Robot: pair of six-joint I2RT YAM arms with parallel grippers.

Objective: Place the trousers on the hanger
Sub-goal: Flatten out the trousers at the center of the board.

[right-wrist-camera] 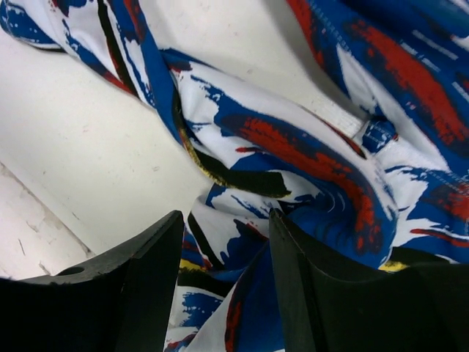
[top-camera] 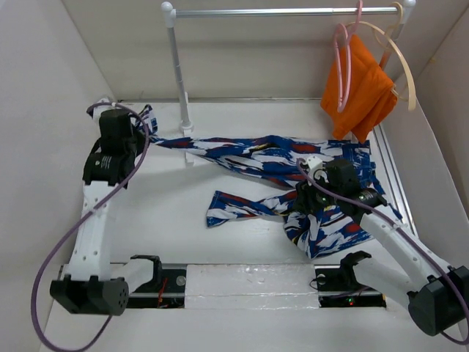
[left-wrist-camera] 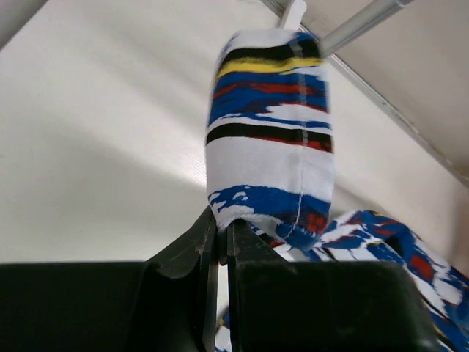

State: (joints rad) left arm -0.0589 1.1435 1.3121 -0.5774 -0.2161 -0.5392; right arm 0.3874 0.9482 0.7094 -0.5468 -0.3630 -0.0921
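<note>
Right hand (right-wrist-camera: 223, 220) spread over the bunched waist of the trousers (top-camera: 271, 158) sprawled on the counter (top-camera: 161, 205), likely lining up a grab; left hand (left-wrist-camera: 222, 235) pinches a leg cuff farther back; hanger (top-camera: 342, 66) hangs on the far rail (top-camera: 286, 12).

White counter (top-camera: 161, 220), matte, lightly scuffed. Rack post (top-camera: 180, 81) is seated upright on it at the far edge. Trousers (top-camera: 271, 158) are spread on the counter, mostly right of the post. One leg is stretched just in front of the post's foot. The other leg is laid nearer, and the waist is bunched farthest right of the post.
</note>
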